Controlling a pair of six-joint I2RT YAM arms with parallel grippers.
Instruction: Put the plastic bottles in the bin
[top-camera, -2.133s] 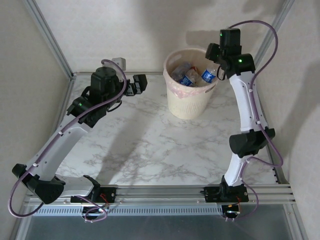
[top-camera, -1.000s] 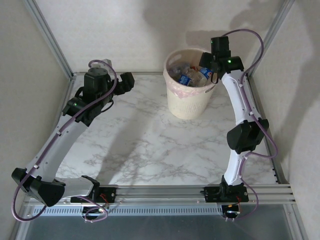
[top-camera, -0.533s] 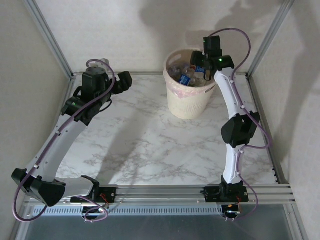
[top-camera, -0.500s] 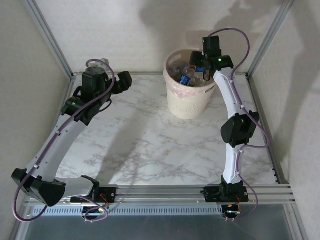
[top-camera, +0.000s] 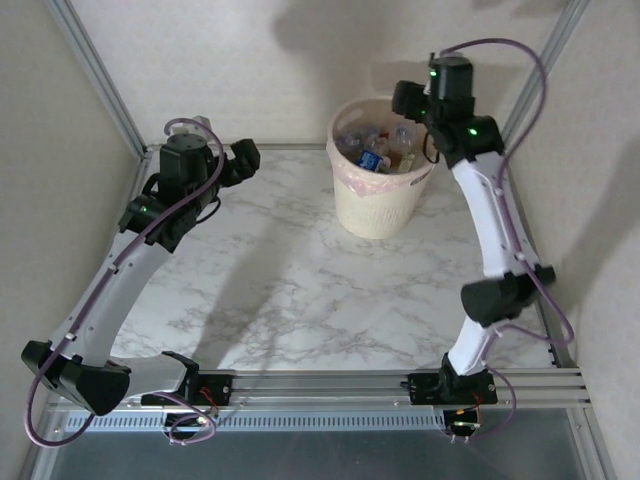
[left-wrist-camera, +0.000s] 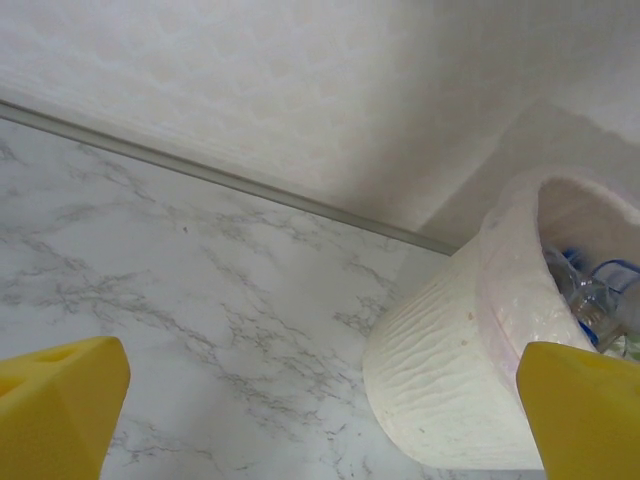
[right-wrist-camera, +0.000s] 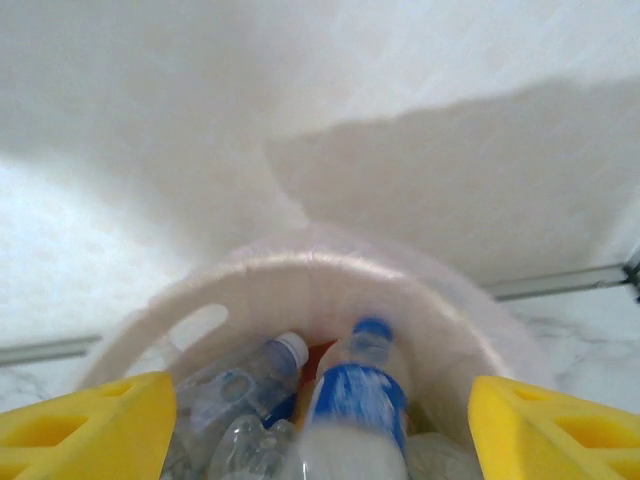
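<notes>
Over the bin (top-camera: 385, 212) the right gripper (top-camera: 408, 100) hangs with its fingers (right-wrist-camera: 85, 420) spread wide and nothing between them. Two seconds ago it carried a blue-labelled bottle beside the rim, then swung in over the opening, and now that bottle (right-wrist-camera: 352, 400) lies on top of the heap inside, cap toward the far wall. We take this as a finished drop, with the arm lifted a little afterwards. The left gripper (top-camera: 243, 160) has drawn back toward the far left corner of the table (top-camera: 300, 270). Its fingers (left-wrist-camera: 60, 395) are also wide apart and hold nothing, and the bin stands well off to its right. Counting, we have one bin and two bare grippers. Of the bottles (top-camera: 378, 150), we make out at least three from the right wrist and perhaps five or six from above — they are crushed and piled, so an exact number is beyond us. Every bottle we can see lies inside the bin, which suggests to us the task is at or near its end.
</notes>
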